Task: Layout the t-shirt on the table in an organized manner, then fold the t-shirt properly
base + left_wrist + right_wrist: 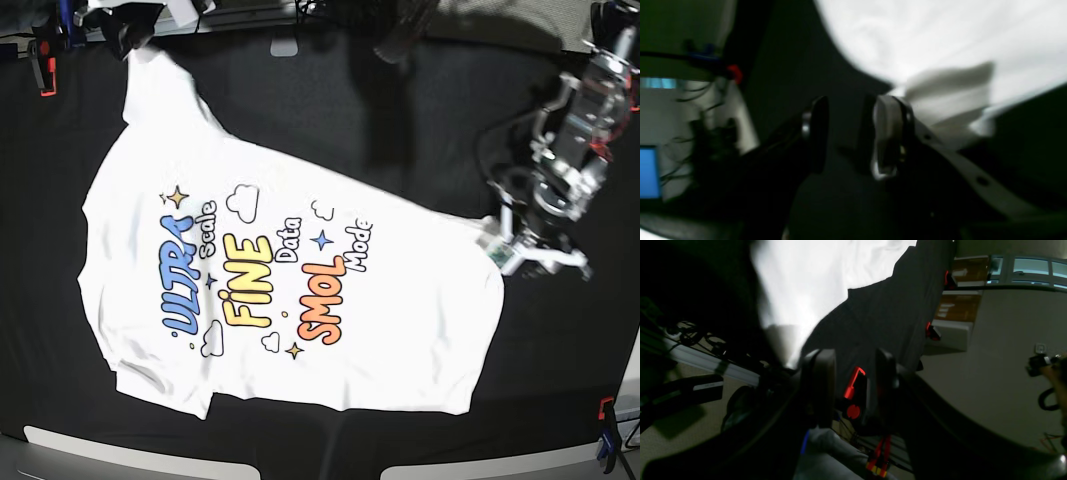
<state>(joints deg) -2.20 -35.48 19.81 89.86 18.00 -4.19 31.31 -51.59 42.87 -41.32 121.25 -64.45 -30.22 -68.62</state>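
The table (420, 120), draped in black cloth, fills the base view, red clamps (41, 72) biting its edges at ten and five o'clock. The t-shirt (290, 300) lies print-up across the middle, spread but askew: its upper corner trails toward eleven o'clock and its right side reaches three o'clock.

The left gripper (503, 243) sits at three o'clock in the base view, right at the shirt's edge. Its wrist camera shows the jaws spread, dark cloth visible in the gap, with a bunched fold of white fabric (950, 100) lying against the outside of one finger (888, 133); nothing is pinched. The right gripper (853, 386) also stands with jaws spread and empty, out near the table edge, a red clamp showing between its fingers.

The step in hand looks like the layout. To do it well, the left arm should bring the bunched edge between its jaws before closing, then pull outward toward three o'clock, low and slow. The other arm would best anchor the trailing eleven o'clock corner.

Only the base view shows the shirt's skew and print. Only the wrist views show the open jaws, and the left one alone reveals the crumple at the shirt's edge.
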